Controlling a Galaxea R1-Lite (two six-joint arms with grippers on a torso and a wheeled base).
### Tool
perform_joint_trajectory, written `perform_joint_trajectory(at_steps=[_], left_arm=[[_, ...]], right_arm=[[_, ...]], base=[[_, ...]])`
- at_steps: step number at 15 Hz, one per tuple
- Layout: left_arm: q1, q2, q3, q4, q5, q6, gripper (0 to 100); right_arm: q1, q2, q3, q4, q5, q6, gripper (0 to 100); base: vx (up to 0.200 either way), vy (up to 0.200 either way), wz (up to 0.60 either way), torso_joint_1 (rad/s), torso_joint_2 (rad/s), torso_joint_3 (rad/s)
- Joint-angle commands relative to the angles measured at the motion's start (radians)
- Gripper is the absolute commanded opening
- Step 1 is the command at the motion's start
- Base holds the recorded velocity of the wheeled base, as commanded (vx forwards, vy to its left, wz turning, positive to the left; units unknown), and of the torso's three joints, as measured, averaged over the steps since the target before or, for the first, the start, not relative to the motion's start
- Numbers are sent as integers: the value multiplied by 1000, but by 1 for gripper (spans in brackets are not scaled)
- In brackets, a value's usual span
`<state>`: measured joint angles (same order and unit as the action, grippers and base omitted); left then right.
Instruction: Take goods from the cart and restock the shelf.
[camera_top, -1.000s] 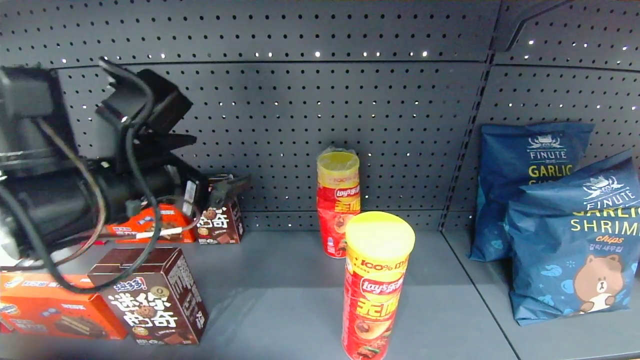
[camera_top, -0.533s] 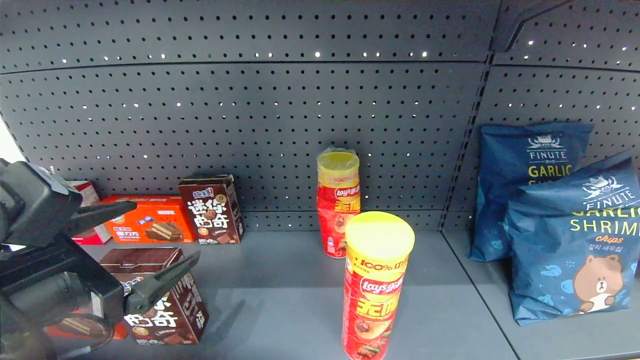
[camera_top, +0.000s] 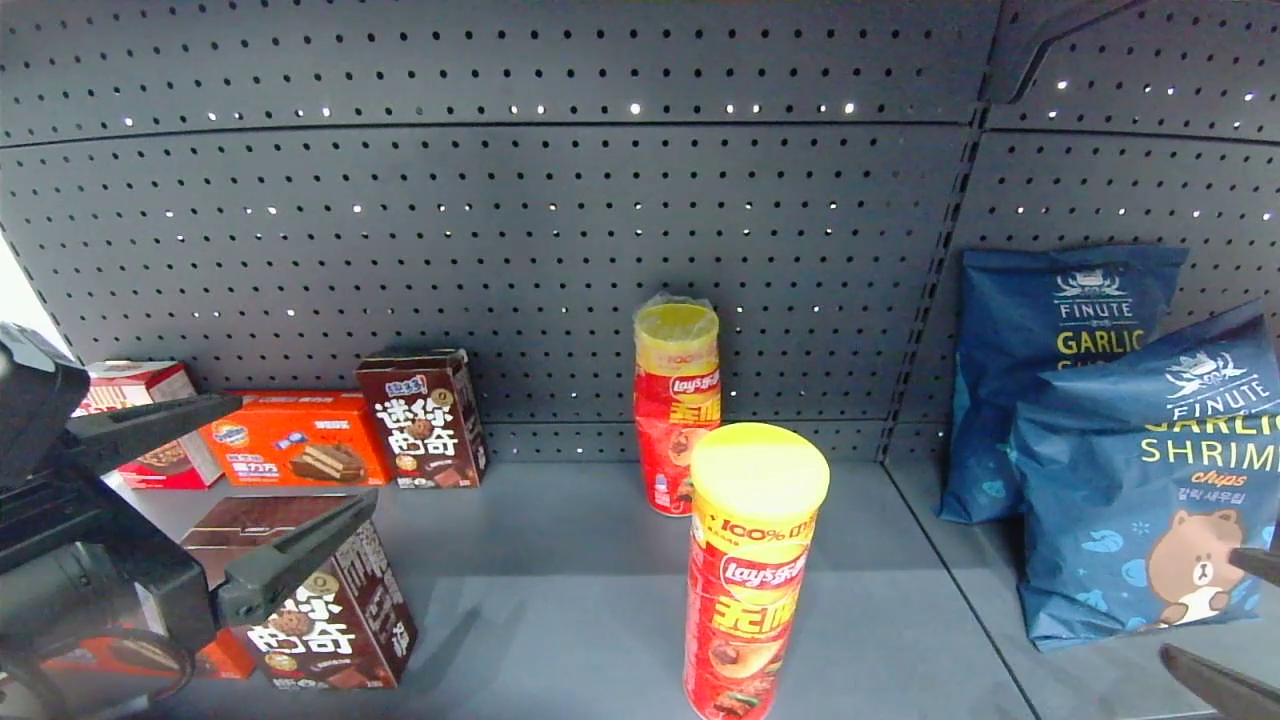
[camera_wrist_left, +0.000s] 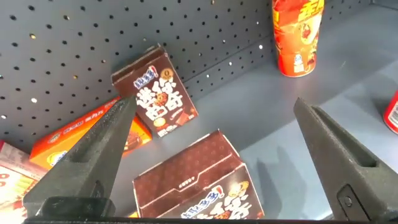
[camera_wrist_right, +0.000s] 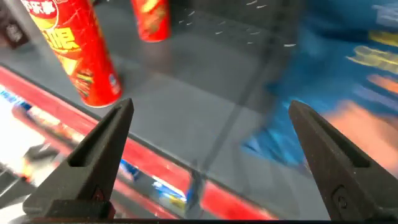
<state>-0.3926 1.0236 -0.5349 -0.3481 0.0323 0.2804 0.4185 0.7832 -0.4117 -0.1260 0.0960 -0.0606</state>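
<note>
On the grey shelf (camera_top: 560, 590) my left gripper (camera_top: 307, 448) hangs open at the front left, above a brown cookie box (camera_top: 320, 610), holding nothing. In the left wrist view the open left gripper (camera_wrist_left: 212, 104) frames that front brown box (camera_wrist_left: 193, 183), with a second brown box (camera_wrist_left: 158, 93) upright at the back wall. The open fingertips of my right gripper (camera_top: 1205, 605) show at the lower right, in front of the blue chip bags (camera_top: 1150, 480). The right wrist view shows the right gripper (camera_wrist_right: 210, 106) empty over the shelf's front edge.
Two red chip cans with yellow lids stand mid-shelf, one in front (camera_top: 755, 570) and one behind (camera_top: 677, 400). An orange wafer box (camera_top: 295, 450) and a red-and-white box (camera_top: 150, 420) lie at the back left. Bare shelf lies between the boxes and the cans.
My left arm has drawn back from the rear brown box to the shelf's front left, its gripper open and empty. The right gripper's fingertips have come into view at the lower right.
</note>
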Motion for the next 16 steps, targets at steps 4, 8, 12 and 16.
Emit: perform_joint_trajectory(at_steps=[4, 8, 12, 16], left_arm=[[8, 9, -36, 1, -2, 0, 100], [44, 9, -37, 1, -3, 0, 100], [61, 9, -39, 1, -6, 0, 100], [66, 9, -37, 3, -11, -7, 100]], right_arm=[[212, 433, -30, -138, -78, 22, 100], [221, 579, -104, -187, -79, 21, 100], [263, 660, -167, -189, -82, 21, 100], [292, 712, -197, -189, -114, 30, 100]], base=[[0, 0, 0, 0, 0, 0], [0, 0, 0, 0, 0, 0], [0, 0, 0, 0, 0, 0], [0, 0, 0, 0, 0, 0]])
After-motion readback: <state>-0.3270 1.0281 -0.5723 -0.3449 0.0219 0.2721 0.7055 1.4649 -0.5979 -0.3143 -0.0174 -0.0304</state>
